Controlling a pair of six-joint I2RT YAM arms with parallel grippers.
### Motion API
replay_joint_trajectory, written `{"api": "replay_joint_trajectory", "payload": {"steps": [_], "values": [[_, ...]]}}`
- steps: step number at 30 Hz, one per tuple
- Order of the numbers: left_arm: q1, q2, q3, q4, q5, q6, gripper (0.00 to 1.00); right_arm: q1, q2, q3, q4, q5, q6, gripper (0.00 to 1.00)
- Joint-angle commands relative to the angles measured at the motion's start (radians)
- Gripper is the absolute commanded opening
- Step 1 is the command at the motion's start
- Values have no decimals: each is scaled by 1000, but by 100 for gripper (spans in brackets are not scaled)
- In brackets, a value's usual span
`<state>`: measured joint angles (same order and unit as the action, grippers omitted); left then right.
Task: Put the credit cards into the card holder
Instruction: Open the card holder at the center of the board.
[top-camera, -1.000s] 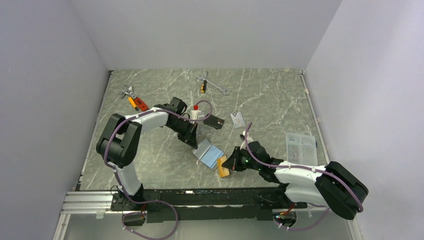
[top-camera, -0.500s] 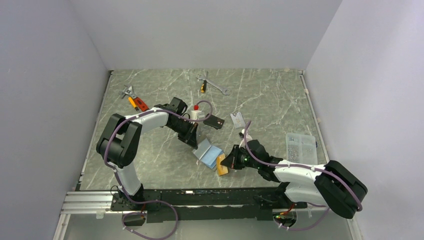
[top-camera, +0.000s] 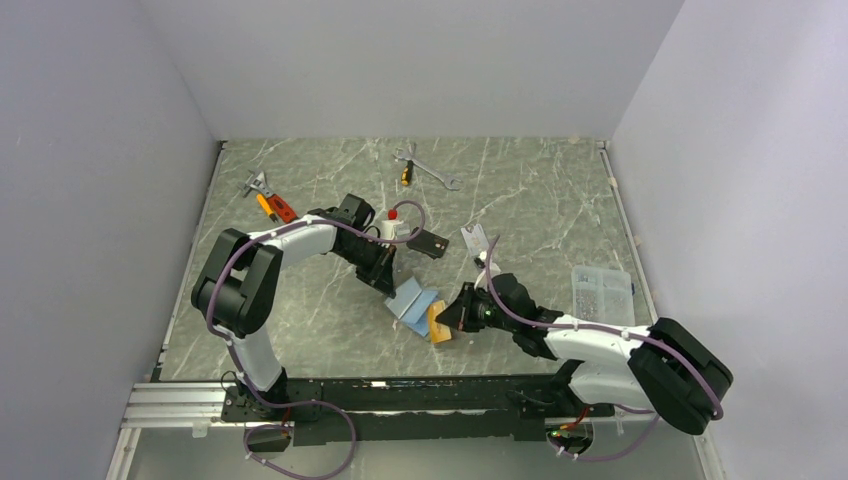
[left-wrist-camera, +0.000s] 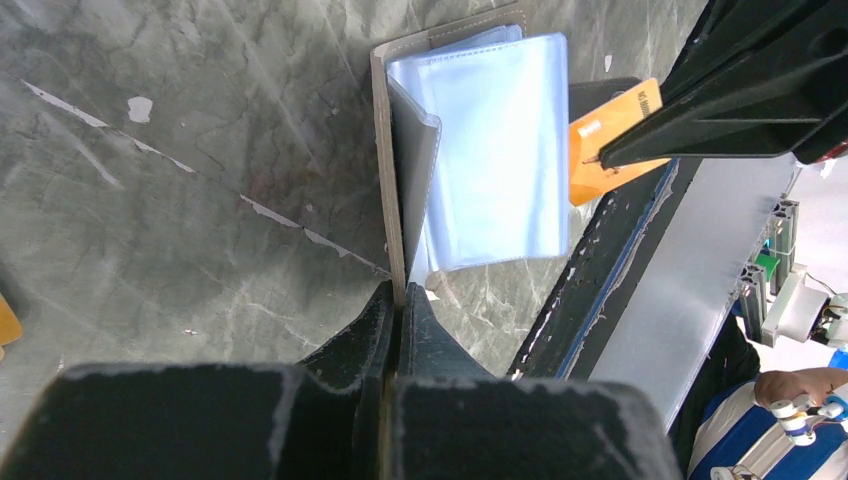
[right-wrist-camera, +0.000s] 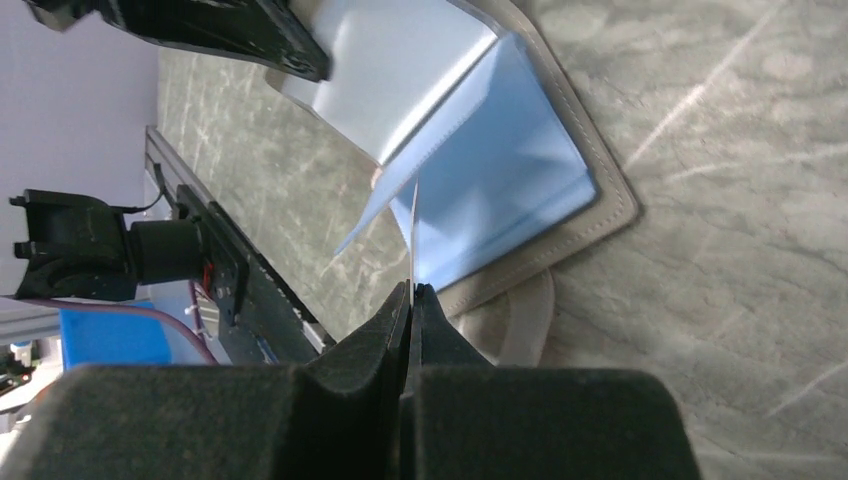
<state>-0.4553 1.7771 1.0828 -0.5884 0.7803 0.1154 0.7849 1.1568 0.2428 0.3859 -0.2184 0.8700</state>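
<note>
Holder (left-wrist-camera: 495, 150) lies open on the desk (top-camera: 540, 200), my left claw (left-wrist-camera: 397, 295) pinching one side up so my right claw (right-wrist-camera: 411, 295), clamped on the orange card (left-wrist-camera: 598, 140), meets a pocket edge-on.

**Card holder central, cards around it**

The card holder (top-camera: 413, 299) lies mid-tabletop (top-camera: 540, 190), with the left claw (top-camera: 390, 283) at its rear-left. A card (top-camera: 438, 325) in the right claw (top-camera: 447, 318) meets its right edge. Another card (top-camera: 428, 243) and a third card (top-camera: 475, 238) lie behind, and a box (top-camera: 601, 293) lies far right.

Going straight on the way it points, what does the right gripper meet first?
The right gripper, shut on the orange card, would likely drive the card's edge into the open card holder, at its blue lining.
</note>
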Motion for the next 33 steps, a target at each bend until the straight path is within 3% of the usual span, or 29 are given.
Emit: {"api": "replay_joint_trajectory", "payload": {"steps": [1,16,23,27,33], "values": [[-5,-43,1,7,17,11,0,-3,20,79,51,-15,-32,0],[17,-24,5,1,39,0,7,-1,220,173,153,-78,-40,0],[37,-35,-20,18,34,-27,34,-1,314,211,196,-101,-40,0],[52,-39,-32,23,32,-34,55,-2,350,236,206,-111,-40,0],[77,-47,-53,41,44,-49,66,-1,396,271,211,-127,-45,0]]}}
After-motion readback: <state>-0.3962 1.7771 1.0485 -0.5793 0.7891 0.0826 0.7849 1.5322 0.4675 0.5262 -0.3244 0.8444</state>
